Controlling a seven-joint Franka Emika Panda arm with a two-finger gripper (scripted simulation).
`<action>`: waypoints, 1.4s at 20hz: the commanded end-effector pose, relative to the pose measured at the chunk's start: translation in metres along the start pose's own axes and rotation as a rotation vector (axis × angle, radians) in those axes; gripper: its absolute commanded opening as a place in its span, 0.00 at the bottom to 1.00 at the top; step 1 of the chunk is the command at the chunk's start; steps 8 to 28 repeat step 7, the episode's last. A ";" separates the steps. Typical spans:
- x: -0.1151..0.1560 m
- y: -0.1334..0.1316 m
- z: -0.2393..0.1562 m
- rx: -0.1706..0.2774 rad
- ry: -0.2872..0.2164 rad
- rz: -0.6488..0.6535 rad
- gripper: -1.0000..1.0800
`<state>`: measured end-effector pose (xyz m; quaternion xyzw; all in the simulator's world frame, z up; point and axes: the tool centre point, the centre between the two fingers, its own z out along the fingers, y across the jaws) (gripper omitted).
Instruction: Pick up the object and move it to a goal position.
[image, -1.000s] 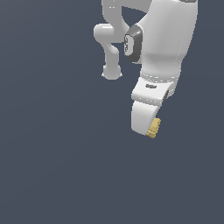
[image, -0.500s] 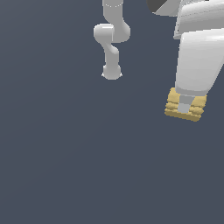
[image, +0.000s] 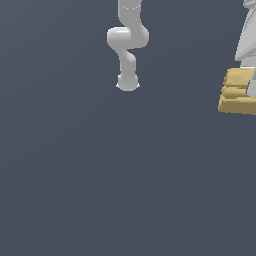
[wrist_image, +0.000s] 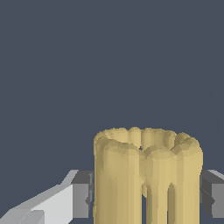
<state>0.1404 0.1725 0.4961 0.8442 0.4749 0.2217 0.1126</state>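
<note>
Arm base (image: 128, 82) sits mid-frame, unchanged; tan ridged block (image: 239, 92) has shifted from lower centre-right to the exterior view's right edge, bigger in frame. Gripper (wrist_image: 146, 192) clamped on it, both pads touching. Transport under way, goal not visible

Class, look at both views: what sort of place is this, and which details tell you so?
Probably a bare simulated test scene: a flat, featureless grey ground, smooth untextured renders, and only a white robot arm and the tan object between gripper fingers.
</note>
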 end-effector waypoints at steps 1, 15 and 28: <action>0.004 0.003 -0.006 -0.007 0.004 -0.001 0.00; 0.008 0.005 -0.010 -0.012 0.007 -0.002 0.00; 0.008 0.005 -0.010 -0.012 0.007 -0.002 0.00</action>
